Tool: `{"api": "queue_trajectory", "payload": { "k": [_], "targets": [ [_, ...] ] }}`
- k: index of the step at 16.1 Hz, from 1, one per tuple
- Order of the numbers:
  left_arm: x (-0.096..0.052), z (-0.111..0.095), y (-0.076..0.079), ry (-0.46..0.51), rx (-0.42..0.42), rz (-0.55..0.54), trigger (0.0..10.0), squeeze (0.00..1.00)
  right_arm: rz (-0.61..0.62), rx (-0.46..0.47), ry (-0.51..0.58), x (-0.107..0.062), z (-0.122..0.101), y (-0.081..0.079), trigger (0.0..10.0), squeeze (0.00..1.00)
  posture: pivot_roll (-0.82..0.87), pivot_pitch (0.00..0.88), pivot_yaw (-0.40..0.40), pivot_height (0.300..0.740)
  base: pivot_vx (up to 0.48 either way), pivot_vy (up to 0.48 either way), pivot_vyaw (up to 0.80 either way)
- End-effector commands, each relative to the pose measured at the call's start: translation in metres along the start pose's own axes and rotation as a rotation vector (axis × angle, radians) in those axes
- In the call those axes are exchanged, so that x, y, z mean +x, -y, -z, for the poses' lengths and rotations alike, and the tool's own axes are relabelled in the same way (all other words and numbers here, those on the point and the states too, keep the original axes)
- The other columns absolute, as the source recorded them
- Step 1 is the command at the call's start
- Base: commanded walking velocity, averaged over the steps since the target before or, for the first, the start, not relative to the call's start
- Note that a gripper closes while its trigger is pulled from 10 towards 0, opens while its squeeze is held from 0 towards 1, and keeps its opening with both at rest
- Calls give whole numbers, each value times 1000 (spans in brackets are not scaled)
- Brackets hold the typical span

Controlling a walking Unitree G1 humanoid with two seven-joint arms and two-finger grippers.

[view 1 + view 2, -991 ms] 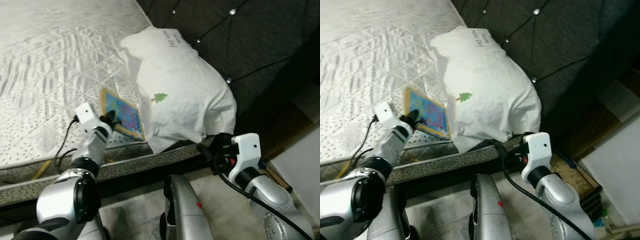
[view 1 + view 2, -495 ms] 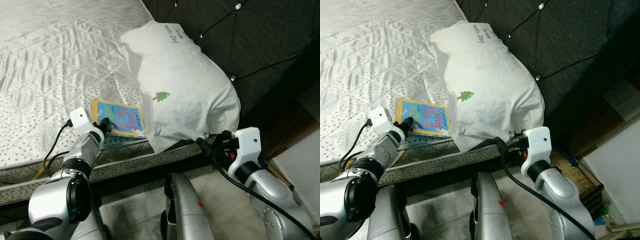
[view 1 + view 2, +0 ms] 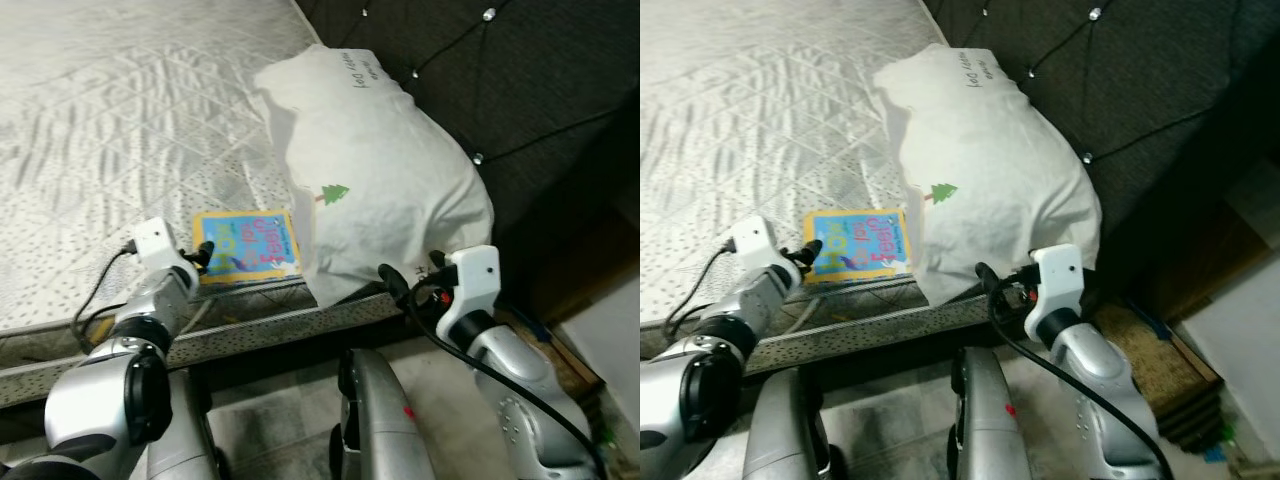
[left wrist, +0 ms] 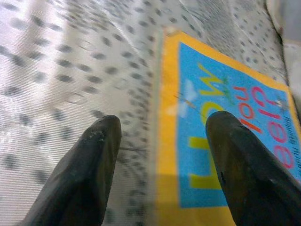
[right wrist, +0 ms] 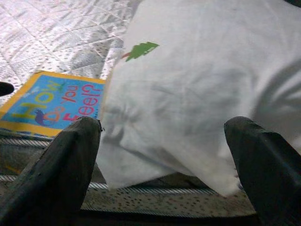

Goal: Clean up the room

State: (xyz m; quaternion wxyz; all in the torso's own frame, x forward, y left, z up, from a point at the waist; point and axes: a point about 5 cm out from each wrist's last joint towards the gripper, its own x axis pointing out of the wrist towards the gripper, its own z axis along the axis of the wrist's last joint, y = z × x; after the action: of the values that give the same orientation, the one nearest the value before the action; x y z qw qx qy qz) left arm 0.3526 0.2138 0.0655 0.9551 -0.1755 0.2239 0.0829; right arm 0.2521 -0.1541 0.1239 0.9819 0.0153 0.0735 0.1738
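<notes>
Bed (image 3: 100, 130): quilted pale mattress, dotted fabric along its near edge.

Book (image 3: 247, 245): flat, rectangular, yellow-bordered blue cover, lying on the bed's near edge, touching the pillow's lower side.

Pillow (image 3: 380, 190): white, crumpled cloth, small green tree print, lying against the dark tufted headboard (image 3: 520, 80).

Left tool (image 4: 160, 136): released, fingers spread; one fingertip (image 4: 235, 155) over the book's cover, the other over bare mattress beside the book. The left wrist view alone shows the cover's pink and yellow lettering close up.

Right tool (image 5: 164, 155): released, fingers wide apart, just before the pillow's near end; its wrist view shows the book beside the pillow.
</notes>
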Motion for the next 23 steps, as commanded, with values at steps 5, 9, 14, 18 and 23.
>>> {"api": "queue_trajectory", "payload": {
  "k": [5,9,14,18,23],
  "targets": [
    [1,-23,6,78,59,27,10000,1000,21,-14,41,16,0,2,10000,0,-119,0,-55,526,0,0,0],
    [-1,-30,5,181,81,28,10000,1000,42,10,84,29,-1,2,10000,0,-63,0,-34,526,0,0,0],
    [-16,-37,-13,348,231,-135,10000,1000,67,82,76,57,3,3,10000,0,47,0,-51,526,0,0,0],
    [-47,-48,16,478,274,65,10000,0,215,67,104,72,-11,20,10000,0,69,0,-48,526,0,0,0],
    [-90,-22,35,457,359,245,10000,0,238,57,137,68,-12,22,10000,0,48,0,-97,526,0,0,0]
  ]
}}
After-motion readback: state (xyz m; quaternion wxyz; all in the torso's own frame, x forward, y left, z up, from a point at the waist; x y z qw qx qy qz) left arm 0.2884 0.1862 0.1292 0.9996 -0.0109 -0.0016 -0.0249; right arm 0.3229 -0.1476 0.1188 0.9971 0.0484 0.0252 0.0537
